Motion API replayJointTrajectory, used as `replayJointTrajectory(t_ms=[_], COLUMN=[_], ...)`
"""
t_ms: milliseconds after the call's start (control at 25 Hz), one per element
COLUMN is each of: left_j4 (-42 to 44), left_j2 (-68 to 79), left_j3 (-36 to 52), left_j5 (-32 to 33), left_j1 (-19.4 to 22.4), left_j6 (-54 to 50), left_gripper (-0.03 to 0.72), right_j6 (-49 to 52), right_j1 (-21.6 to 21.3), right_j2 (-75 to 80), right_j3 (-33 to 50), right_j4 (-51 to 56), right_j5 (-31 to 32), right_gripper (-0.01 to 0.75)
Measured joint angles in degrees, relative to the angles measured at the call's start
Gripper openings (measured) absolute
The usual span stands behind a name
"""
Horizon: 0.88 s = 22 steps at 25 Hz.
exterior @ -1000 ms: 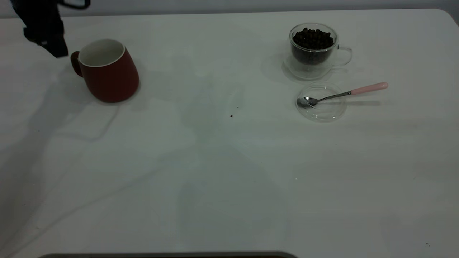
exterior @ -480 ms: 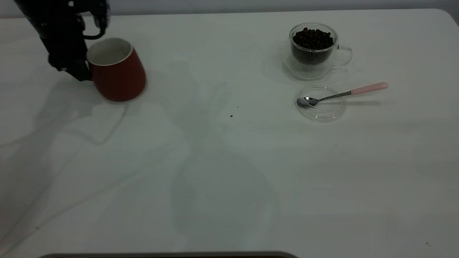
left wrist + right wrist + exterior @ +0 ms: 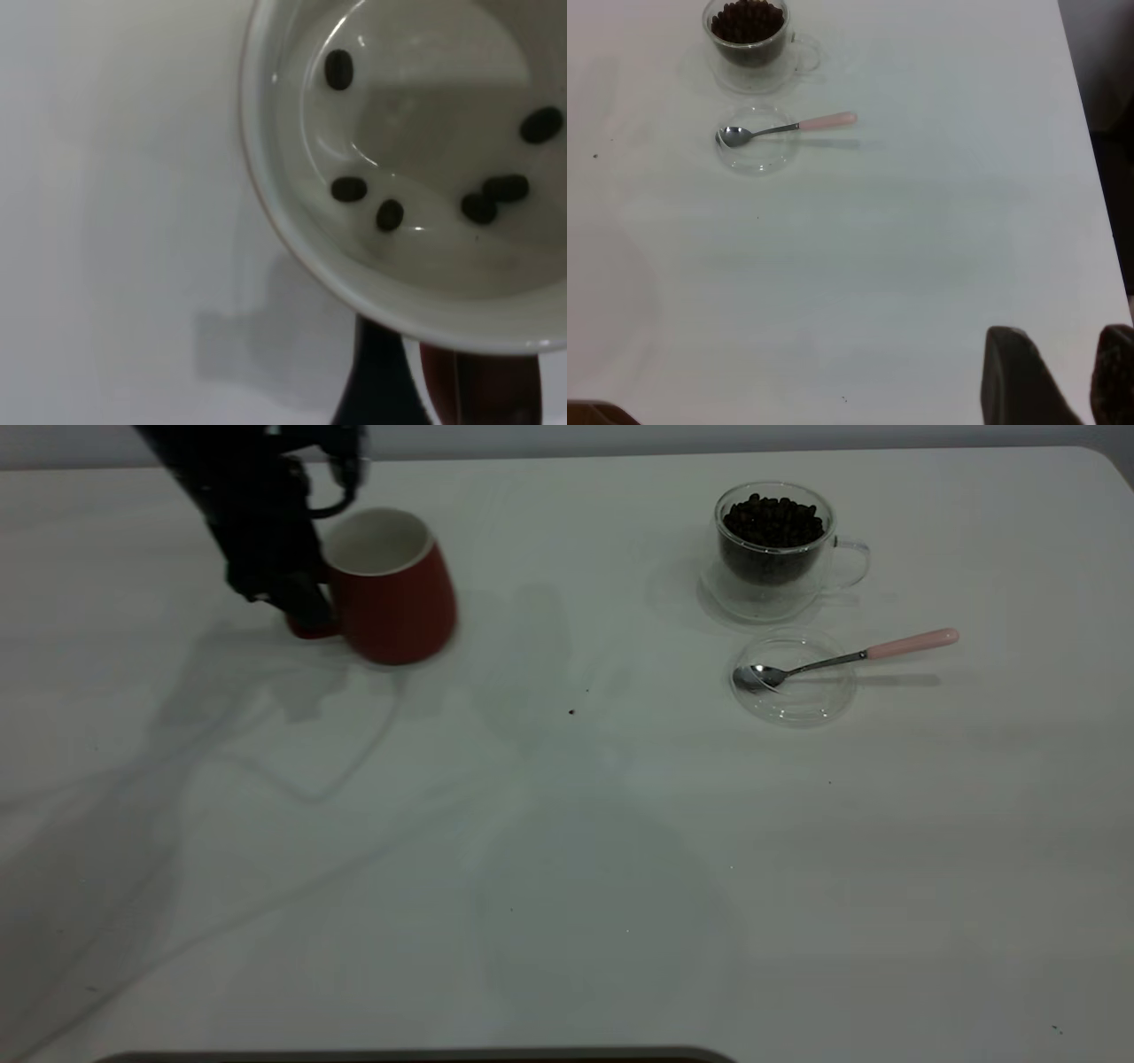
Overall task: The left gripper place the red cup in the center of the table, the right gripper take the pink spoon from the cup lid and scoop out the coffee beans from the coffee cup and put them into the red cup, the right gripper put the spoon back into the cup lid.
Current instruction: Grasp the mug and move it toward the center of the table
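My left gripper (image 3: 306, 615) is open around the handle of the red cup (image 3: 394, 589), which tilts a little toward the coffee cup (image 3: 780, 549), well apart from it. Its white inside holds a few loose dark beans (image 3: 388, 214). The coffee cup stands upright, clear glass, handle pointing away from the red cup, heaped with coffee beans (image 3: 772, 518). Just in front of the coffee cup lies the cup lid (image 3: 793, 677), flat on the table (image 3: 567, 868). The pink spoon (image 3: 850, 657) rests its metal bowl inside the lid, pink handle sticking out past the rim.
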Motion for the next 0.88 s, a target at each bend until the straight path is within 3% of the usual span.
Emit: replayJointTrajectory(t_ms=[440, 680, 880], left_j4=[-2.9, -2.6, 2.7], left_j2=[0.0, -0.3, -6.0], left_j3=[0.0, 0.0, 0.0], left_j5=[-1.2, 0.2, 4.1], left_j1=[-6.0, -5.4, -3.7], left_j6=[0.0, -1.5, -10.8], left_gripper=[0.586, 0.586, 0.586], right_j6=[0.0, 0.0, 0.0], right_j1=[0.0, 0.0, 0.0], right_j2=[0.0, 0.0, 0.0], right_j3=[0.0, 0.0, 0.0], right_j4=[0.0, 0.0, 0.0], right_j5=[0.0, 0.0, 0.0], right_gripper=[0.239, 0.239, 0.239])
